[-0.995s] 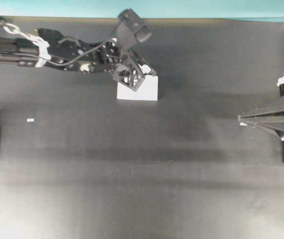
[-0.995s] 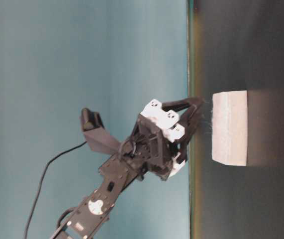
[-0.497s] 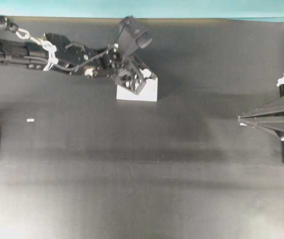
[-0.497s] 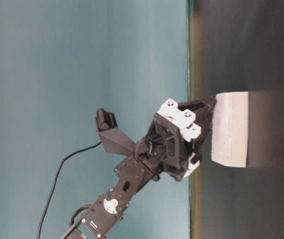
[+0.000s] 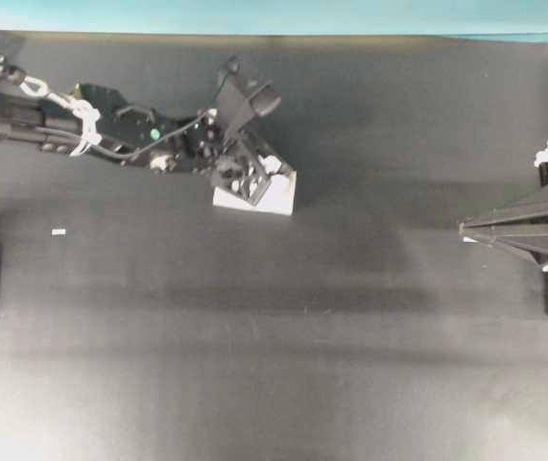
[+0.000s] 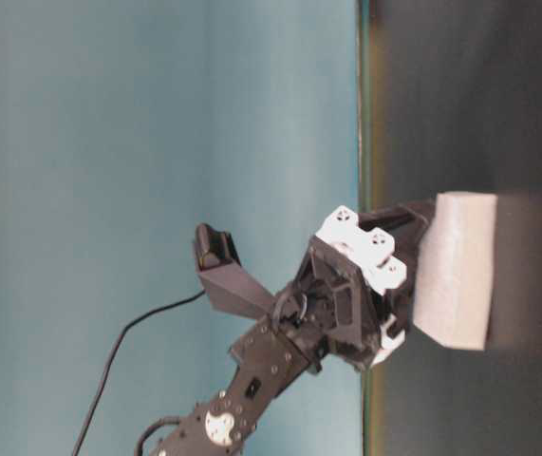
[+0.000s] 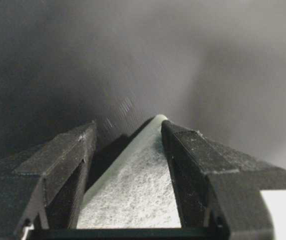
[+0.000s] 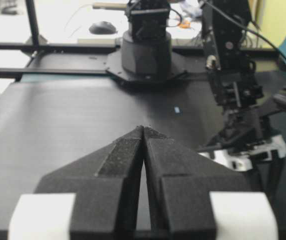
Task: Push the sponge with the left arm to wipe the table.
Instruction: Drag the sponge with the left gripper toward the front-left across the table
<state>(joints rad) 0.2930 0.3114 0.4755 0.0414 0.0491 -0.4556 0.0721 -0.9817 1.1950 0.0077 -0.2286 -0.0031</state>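
The sponge [image 5: 275,197] lies flat, long axis across the table [image 5: 274,336], slightly skewed.

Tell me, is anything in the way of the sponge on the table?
Nothing visible. The sponge sits between the open left gripper's fingers, and the table ahead of it is bare. A tape speck and the shut right gripper lie far off.

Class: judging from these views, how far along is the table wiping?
Done: the left gripper is down on the sponge, jaws open astride it. In hand: pushing it across the table. Left: most of the surface remains. The right gripper sits shut, apart.
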